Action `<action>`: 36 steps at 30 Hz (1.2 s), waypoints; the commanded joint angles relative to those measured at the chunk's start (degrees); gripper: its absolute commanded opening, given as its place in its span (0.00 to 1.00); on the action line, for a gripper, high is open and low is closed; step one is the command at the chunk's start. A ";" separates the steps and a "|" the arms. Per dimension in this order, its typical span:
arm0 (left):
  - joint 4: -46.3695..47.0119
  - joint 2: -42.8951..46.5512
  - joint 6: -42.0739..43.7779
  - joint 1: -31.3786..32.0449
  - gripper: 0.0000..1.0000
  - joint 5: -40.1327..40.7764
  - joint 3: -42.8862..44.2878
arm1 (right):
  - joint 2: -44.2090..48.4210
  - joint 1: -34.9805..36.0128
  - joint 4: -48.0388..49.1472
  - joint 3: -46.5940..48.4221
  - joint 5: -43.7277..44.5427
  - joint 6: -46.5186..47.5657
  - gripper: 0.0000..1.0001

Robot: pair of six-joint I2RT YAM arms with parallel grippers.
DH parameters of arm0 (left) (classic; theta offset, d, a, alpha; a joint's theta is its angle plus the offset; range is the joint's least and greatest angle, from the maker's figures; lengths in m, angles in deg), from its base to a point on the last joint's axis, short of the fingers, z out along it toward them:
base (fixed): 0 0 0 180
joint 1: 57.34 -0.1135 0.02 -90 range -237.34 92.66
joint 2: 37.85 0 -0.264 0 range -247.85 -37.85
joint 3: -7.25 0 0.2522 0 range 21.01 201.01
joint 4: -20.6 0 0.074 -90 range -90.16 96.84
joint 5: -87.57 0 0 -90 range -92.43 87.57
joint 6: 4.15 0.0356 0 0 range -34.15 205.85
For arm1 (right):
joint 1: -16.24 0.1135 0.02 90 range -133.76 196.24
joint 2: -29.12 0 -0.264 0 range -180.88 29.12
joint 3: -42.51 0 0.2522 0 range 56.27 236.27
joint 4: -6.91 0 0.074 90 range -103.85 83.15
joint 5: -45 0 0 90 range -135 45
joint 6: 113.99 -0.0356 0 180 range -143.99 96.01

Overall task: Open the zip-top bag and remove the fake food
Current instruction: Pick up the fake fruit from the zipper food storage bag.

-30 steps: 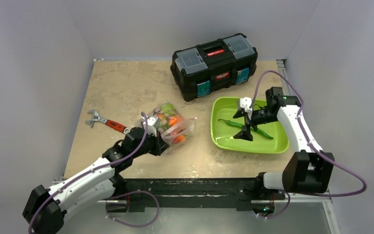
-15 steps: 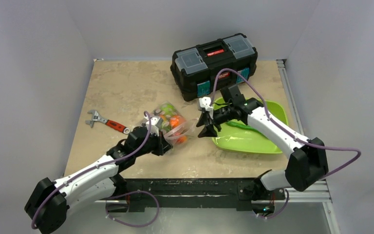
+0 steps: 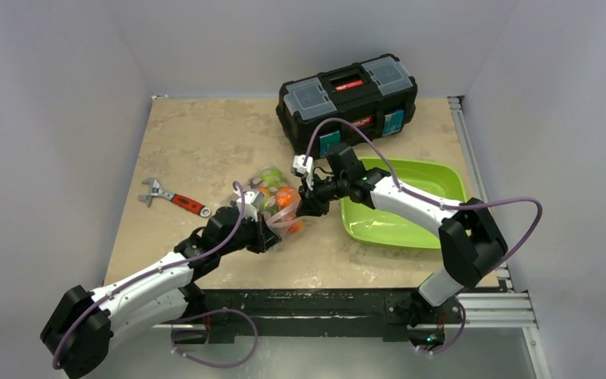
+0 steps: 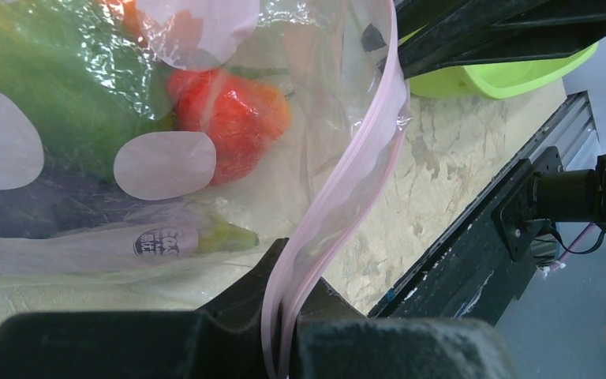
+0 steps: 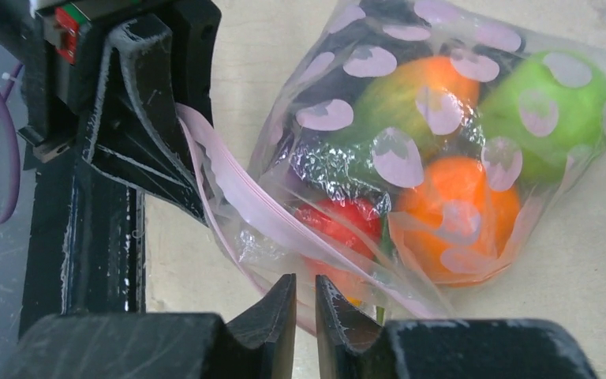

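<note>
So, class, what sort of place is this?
Likely a robot test bench: plain grey walls around a beige tabletop, two white-and-black robot arms at its near edge, a black plastic toolbox at the back.

Toolbox [image 3: 347, 95] behind bag [image 3: 272, 197], green tray [image 3: 426, 178] beside it, bare tabletop [image 3: 205, 150] toward wrench [image 3: 172, 197].

Soft even light, faint shadows, glints on the zip-top bag [image 5: 339, 170], blurred wrist-view foregrounds.
</note>
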 commanded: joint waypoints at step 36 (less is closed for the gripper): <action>14.63 -11.99 -2.58 -0.15 0.00 -4.59 -2.94 | -14.88 11.08 1.61 2.88 20.86 2.01 0.71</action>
